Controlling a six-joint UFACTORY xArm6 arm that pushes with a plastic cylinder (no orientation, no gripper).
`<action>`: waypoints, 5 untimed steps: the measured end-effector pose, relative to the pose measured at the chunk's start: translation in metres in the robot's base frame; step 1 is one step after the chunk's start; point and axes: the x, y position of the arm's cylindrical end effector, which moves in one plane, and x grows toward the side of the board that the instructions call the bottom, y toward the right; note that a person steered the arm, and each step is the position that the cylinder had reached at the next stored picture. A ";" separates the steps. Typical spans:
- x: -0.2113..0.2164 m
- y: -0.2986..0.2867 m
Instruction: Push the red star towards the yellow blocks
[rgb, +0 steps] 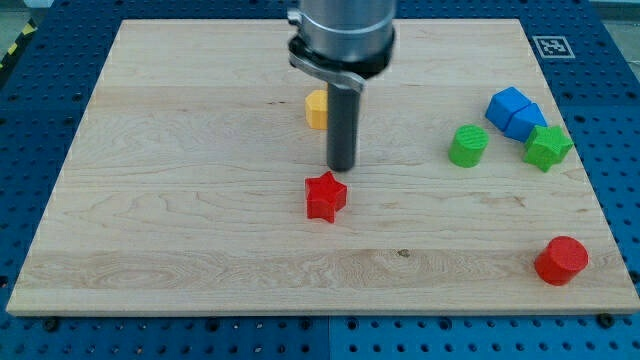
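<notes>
The red star lies near the middle of the wooden board. My tip stands just above and slightly right of the star in the view, a small gap apart from it. One yellow block shows above the star, partly hidden behind the rod; its shape is unclear. No other yellow block is visible.
At the view's right are a green cylinder, two blue blocks and a green star close together. A red cylinder sits at the bottom right near the board's edge.
</notes>
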 end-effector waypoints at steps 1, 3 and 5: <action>0.025 0.030; 0.049 -0.010; 0.013 -0.108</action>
